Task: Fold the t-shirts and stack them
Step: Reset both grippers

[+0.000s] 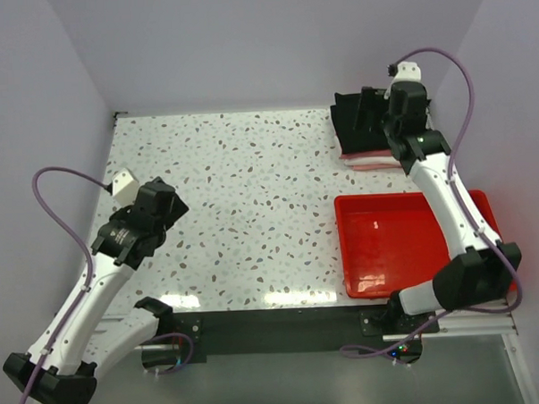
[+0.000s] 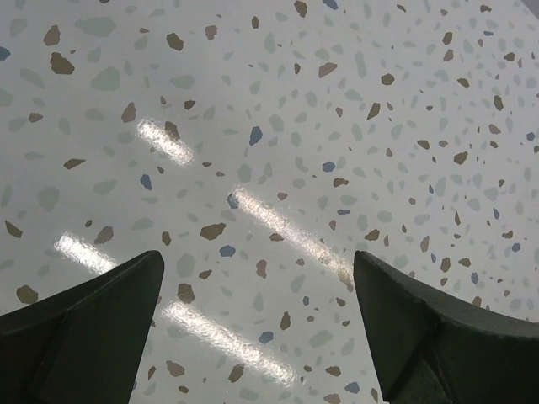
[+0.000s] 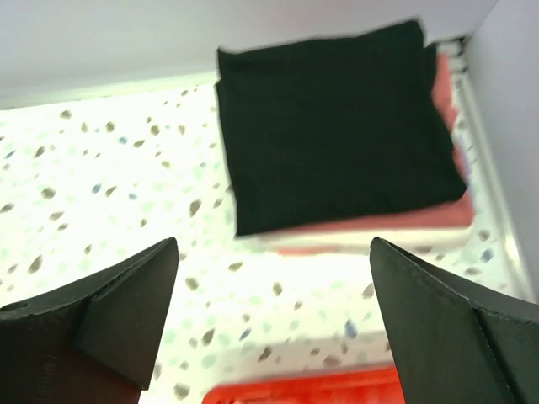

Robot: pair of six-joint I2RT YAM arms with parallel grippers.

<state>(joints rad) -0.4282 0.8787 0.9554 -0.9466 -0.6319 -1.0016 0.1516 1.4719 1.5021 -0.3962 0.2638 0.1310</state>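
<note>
A folded black t-shirt (image 3: 333, 122) lies on top of a stack at the table's far right corner, also in the top view (image 1: 360, 117). Under it a salmon-pink t-shirt (image 3: 446, 109) and a white t-shirt (image 3: 370, 231) show at the edges; in the top view the pink and white layers (image 1: 368, 159) show at the stack's near edge. My right gripper (image 3: 274, 257) is open and empty, above the table just near of the stack; in the top view the right gripper (image 1: 398, 111) hovers over the stack's right part. My left gripper (image 2: 257, 269) is open and empty over bare terrazzo, at the left in the top view (image 1: 167, 202).
A red plastic tray (image 1: 413, 240) sits on the right side of the table, near of the stack; its rim (image 3: 303, 394) shows at the bottom of the right wrist view. White walls close the table at the back and sides.
</note>
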